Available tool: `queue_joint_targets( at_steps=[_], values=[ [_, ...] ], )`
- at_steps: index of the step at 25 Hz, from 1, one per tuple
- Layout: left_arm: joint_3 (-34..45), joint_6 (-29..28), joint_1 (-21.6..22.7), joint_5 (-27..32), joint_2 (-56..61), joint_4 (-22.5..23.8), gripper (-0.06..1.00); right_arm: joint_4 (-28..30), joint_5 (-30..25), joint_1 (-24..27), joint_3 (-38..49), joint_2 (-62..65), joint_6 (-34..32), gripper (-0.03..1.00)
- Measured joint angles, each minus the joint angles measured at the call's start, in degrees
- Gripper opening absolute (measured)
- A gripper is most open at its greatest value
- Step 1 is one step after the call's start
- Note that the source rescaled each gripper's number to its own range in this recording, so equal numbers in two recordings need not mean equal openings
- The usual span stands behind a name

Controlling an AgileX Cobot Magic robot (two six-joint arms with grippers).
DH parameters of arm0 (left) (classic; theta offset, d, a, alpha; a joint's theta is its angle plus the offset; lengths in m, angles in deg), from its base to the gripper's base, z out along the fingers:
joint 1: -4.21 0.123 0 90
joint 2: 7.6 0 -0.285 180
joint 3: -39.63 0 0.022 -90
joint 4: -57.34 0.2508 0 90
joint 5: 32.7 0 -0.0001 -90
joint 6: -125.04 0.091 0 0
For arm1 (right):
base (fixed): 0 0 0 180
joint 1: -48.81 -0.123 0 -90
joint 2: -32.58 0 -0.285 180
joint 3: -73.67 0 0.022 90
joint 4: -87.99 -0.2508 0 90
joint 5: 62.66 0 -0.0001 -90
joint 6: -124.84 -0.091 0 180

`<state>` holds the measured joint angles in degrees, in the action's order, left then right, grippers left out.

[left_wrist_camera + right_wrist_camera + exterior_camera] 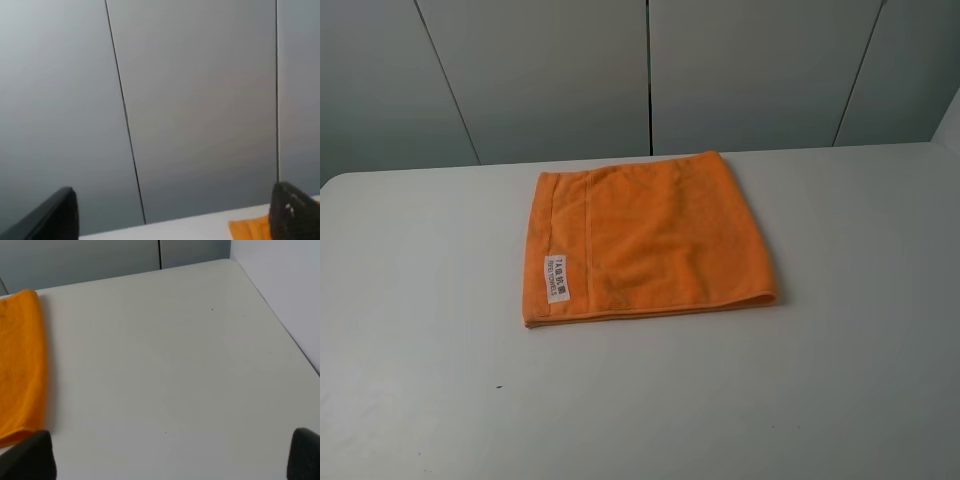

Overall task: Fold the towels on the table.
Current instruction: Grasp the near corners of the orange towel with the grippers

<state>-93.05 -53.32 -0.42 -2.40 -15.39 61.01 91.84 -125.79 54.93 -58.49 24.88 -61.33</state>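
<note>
The orange towel (pixel 645 237) lies folded flat in the middle of the white table (pixel 820 380), with its white label (pixel 557 277) near its front left corner and a hem band along its left side. Neither arm shows in the exterior high view. In the left wrist view the left gripper (pixel 175 215) is open and empty, its fingertips (pixel 55 215) wide apart, with a corner of the towel (pixel 247 229) beside one fingertip. In the right wrist view the right gripper (pixel 170 455) is open and empty above bare table (pixel 175 365), with the towel's edge (pixel 20 365) off to one side.
Grey wall panels (pixel 650 70) with dark seams stand behind the table's far edge. A white wall (pixel 285 285) runs along the table's right edge in the right wrist view. The table's rounded far corner (pixel 227 261) shows there.
</note>
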Motion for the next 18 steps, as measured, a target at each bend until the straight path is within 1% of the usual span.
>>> queue_joint_targets(
  at_steps=[4, 7, 10, 13, 15, 17, 18],
  values=[
    [0.0, 1.45, 0.0, -2.31, -0.52, 0.0, 0.99, -0.11, 0.0, 0.0, 0.0, 0.0, -0.11, 1.0],
    [0.0, 1.54, 0.0, -3.12, -3.86, 0.0, 0.99, -0.11, 0.0, 0.0, 0.0, 0.0, -0.11, 1.0],
    [0.0, 1.54, 0.0, -5.88, -9.84, 0.0, 0.99, 0.25, 0.0, 0.0, 0.0, 0.0, -1.06, 1.0],
    [0.0, 1.54, 0.0, -8.84, -18.25, 0.0, 0.99, 0.6, 0.0, 0.0, 0.0, -0.08, -1.45, 1.0],
    [0.0, 1.54, 0.0, -10.15, -24.26, -0.11, 0.99, -0.35, 0.32, 0.0, 0.0, -1.63, 1.75, 1.0],
    [-0.19, 1.54, 0.0, -11.17, -30.67, -0.11, 0.99, -3.45, 1.93, 0.0, -0.25, -5.54, 8.28, 1.0],
    [-0.69, 1.54, 0.0, -11.59, -34.17, -0.37, 0.99, -5.59, 4.29, 0.0, -0.6, -7.38, 12.06, 1.0]
  ],
)
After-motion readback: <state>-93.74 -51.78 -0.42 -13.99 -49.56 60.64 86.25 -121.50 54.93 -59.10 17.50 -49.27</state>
